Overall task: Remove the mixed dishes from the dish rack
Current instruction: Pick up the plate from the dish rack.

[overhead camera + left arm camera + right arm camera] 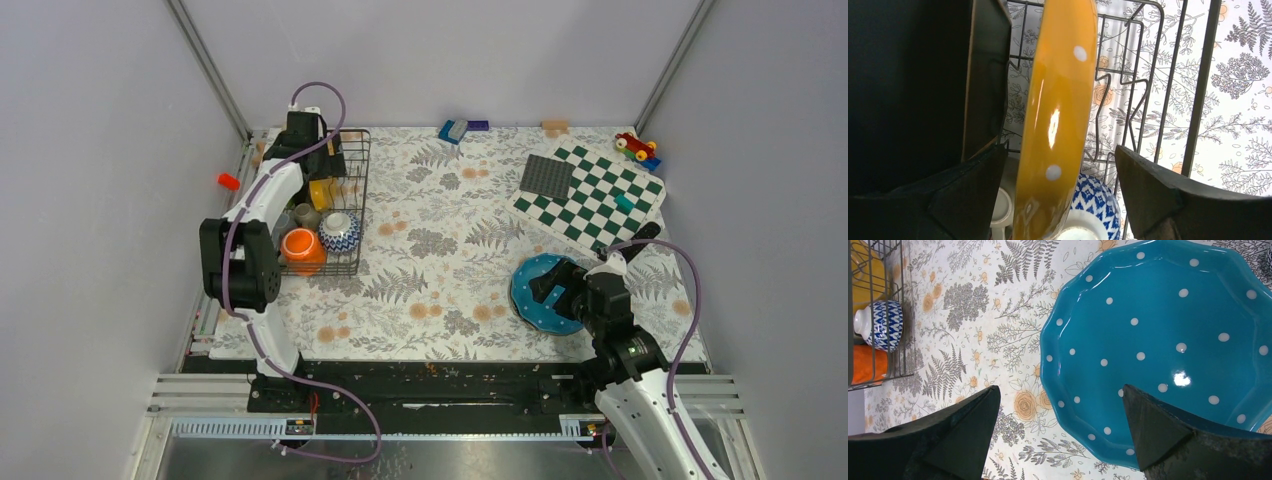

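Note:
The dish rack (352, 200) stands at the table's left. My left gripper (318, 160) reaches into its back end. In the left wrist view the gripper (1060, 147) is open and straddles an upright yellow dotted plate (1058, 100), with a gap on each side. A black square plate (985, 75) stands just left of it. Below lie a patterned bowl (1095, 197) and a white mug (1003, 207). An orange mug (302, 248) and a grey cup (306, 215) sit in the rack's near end. My right gripper (1060, 387) is open above the rim of a blue dotted plate (1158, 330) lying flat on the table (545, 300).
A green-white chequered board (600, 200) with a dark studded square (547, 177) lies at the back right, near a toy car (635, 146). Small blocks (453, 130) sit along the back edge. An orange piece (229, 181) lies left of the rack. Grey walls enclose the table.

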Robot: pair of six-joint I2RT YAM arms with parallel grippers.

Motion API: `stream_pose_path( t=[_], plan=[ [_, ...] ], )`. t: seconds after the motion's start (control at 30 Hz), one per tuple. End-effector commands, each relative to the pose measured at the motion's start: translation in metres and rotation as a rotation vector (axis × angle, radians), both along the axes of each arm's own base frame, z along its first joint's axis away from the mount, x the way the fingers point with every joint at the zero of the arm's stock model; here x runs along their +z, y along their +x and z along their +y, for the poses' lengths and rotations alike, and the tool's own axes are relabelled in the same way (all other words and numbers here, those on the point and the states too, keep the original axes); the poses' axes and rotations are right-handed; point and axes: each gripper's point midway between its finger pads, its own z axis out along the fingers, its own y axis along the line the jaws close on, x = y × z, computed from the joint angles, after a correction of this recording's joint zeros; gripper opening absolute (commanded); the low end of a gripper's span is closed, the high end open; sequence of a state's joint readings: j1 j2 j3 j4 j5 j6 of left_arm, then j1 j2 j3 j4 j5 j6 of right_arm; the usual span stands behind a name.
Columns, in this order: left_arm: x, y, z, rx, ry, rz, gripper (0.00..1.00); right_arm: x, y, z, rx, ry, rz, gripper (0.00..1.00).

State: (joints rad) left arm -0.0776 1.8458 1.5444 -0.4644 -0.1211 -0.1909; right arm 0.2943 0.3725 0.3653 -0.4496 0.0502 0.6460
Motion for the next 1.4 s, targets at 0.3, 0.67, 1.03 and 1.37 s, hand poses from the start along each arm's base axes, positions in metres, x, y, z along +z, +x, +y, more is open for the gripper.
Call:
stream_pose_path(
  t=[0.3, 0.67, 1.03, 1.37],
  plan=[
    [0.009, 0.023, 0.004, -0.007, 0.022, -0.036, 0.51, 0.007, 0.005, 0.002, 0.018, -0.003, -0.043, 1.0],
    [0.017, 0.023, 0.006, -0.024, 0.048, -0.02, 0.17, 0.008, 0.005, 0.001, 0.01, -0.005, -0.044, 1.0],
    [0.055, 0.021, -0.006, -0.075, -0.004, -0.083, 0.0, 0.01, 0.005, 0.001, 0.011, -0.002, -0.056, 1.0],
    [0.108, 0.018, -0.016, -0.126, -0.033, -0.215, 0.0, 0.009, 0.004, 0.0, 0.011, -0.005, -0.052, 1.0]
  ],
)
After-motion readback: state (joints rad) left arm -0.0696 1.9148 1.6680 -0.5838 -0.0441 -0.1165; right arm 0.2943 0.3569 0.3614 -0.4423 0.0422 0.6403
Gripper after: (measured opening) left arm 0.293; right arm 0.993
